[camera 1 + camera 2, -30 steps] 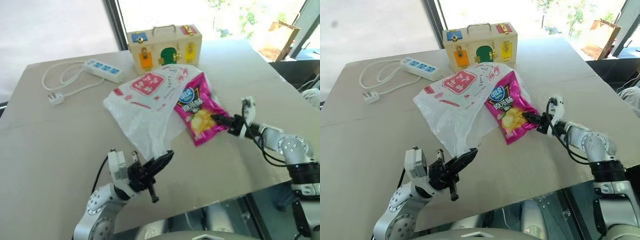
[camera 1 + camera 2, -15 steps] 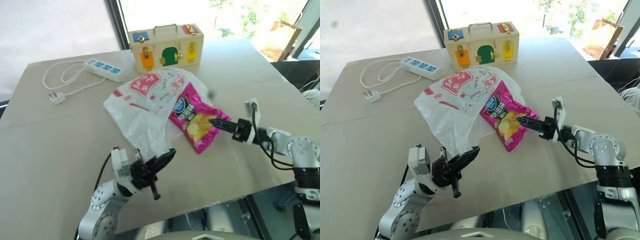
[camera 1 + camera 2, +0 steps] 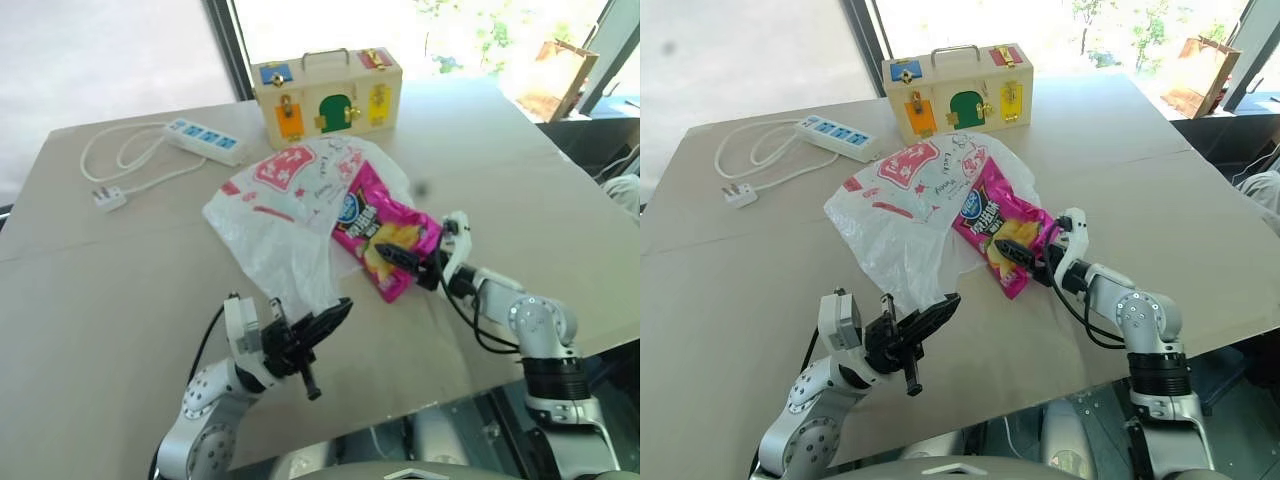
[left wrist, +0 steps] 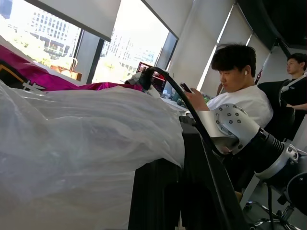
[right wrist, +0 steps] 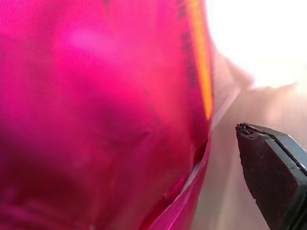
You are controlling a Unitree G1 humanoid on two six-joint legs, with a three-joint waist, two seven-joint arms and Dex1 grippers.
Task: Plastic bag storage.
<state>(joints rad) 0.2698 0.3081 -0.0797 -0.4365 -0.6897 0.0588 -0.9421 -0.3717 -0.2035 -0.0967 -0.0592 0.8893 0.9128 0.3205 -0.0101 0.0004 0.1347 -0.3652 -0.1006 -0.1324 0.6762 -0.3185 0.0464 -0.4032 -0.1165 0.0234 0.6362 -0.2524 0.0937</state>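
Left gripper (image 3: 325, 322) jaws pinching plastic bag (image 3: 285, 215) near edge on counter (image 3: 110, 290). Right gripper (image 3: 395, 255) jaws spread, apparently straddling chip packet (image 3: 385, 228).

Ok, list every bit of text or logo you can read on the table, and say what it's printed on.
Plastic bag: red logo panel with white characters and further red print, too blurred to read.
Pink chip packet: round blue brand badge and white lettering, too small to read.
Wooden box and power strip: no legible text.
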